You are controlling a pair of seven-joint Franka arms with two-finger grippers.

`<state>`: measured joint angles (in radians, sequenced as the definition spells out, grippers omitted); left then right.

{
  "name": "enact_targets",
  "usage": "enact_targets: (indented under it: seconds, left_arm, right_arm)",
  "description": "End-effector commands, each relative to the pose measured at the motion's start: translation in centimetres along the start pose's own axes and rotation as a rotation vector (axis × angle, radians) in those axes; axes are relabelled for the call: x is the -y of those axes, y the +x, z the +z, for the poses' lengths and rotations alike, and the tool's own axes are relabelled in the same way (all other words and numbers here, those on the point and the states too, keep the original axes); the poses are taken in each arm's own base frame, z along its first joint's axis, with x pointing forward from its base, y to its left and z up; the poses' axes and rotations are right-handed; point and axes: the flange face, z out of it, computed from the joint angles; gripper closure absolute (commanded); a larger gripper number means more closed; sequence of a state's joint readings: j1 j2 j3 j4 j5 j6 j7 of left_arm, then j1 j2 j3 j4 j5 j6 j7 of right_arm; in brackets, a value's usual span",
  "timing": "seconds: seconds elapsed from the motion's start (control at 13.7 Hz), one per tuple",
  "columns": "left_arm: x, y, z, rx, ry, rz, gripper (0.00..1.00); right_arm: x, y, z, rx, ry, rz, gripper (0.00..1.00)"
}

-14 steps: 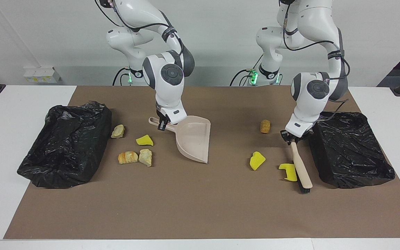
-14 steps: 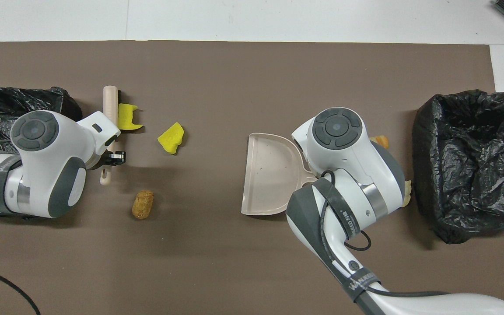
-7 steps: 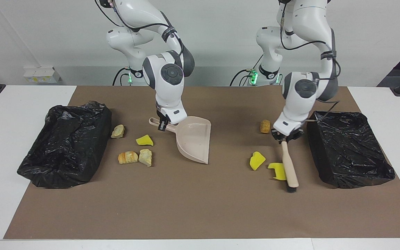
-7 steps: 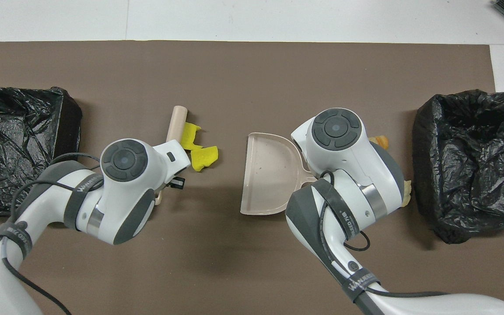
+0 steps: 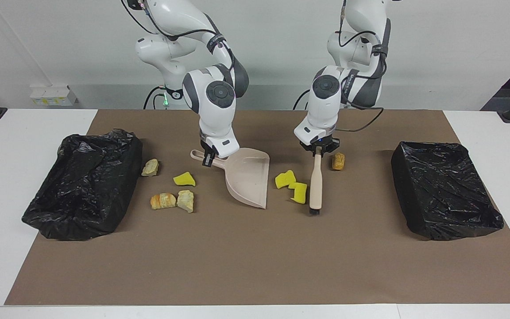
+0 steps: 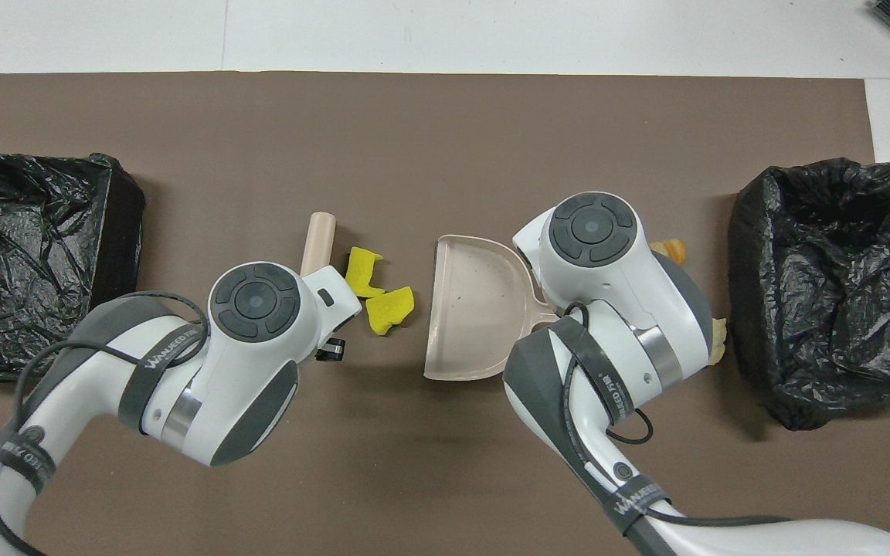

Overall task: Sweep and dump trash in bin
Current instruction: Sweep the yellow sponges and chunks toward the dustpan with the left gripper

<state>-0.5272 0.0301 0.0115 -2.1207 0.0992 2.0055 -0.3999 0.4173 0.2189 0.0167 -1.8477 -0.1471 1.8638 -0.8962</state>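
Observation:
My left gripper (image 5: 317,151) is shut on the handle of the beige brush (image 5: 315,187), whose bristle end rests on the mat. Two yellow sponge chunks (image 5: 285,178) (image 5: 299,193) lie against the brush, between it and the beige dustpan (image 5: 248,177). They also show in the overhead view (image 6: 361,270) (image 6: 391,307). A brown lump (image 5: 338,161) lies beside the brush, toward the left arm's end. My right gripper (image 5: 209,158) is shut on the dustpan's handle; the pan's open edge faces the sponges. Several more scraps (image 5: 184,179) (image 5: 163,200) lie between the dustpan and one bin.
Two bins lined with black bags stand on the brown mat, one at the right arm's end (image 5: 84,181) and one at the left arm's end (image 5: 445,188). A tan lump (image 5: 150,167) lies close to the first bin's wall.
My left gripper has swept the brush from beside the bin at its end toward the dustpan, pushing the two yellow sponge chunks along. The brown lump stayed. The right arm and dustpan have not moved.

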Motion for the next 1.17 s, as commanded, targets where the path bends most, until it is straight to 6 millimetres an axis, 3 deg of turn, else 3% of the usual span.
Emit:
enact_targets:
  seconds: [0.0, 0.15, 0.29, 0.66, 0.8, 0.95, 1.09]
  left_arm:
    - [2.8, -1.3, -2.5, 0.032, 0.002, -0.149, 1.00]
    - [5.3, -2.8, -4.0, 0.068, 0.013, -0.225, 1.00]
    - [5.8, -3.7, -4.0, 0.109, 0.038, -0.329, 1.00]
    - [7.2, -10.5, 0.0, 0.187, 0.100, -0.510, 1.00]
    - [6.4, -11.6, 2.5, 0.236, 0.098, -0.580, 1.00]
    - [5.3, -11.3, 3.8, 0.230, -0.002, -0.648, 1.00]
    - [2.8, -10.9, 4.7, 0.244, -0.026, -0.630, 1.00]
  right_arm:
    - [0.6, -0.5, -0.3, -0.003, -0.013, -0.020, 1.00]
    - [0.6, -0.5, -0.3, -0.002, -0.012, -0.020, 1.00]
    - [0.6, -0.5, -0.3, -0.004, -0.015, -0.020, 1.00]
    - [0.7, -0.6, -0.1, 0.000, -0.009, -0.021, 1.00]
    - [0.8, -0.6, -0.1, 0.001, -0.007, -0.021, 1.00]
    - [0.8, -0.6, -0.1, -0.001, -0.010, -0.021, 1.00]
    - [0.8, -0.6, -0.1, 0.001, -0.007, -0.021, 1.00]
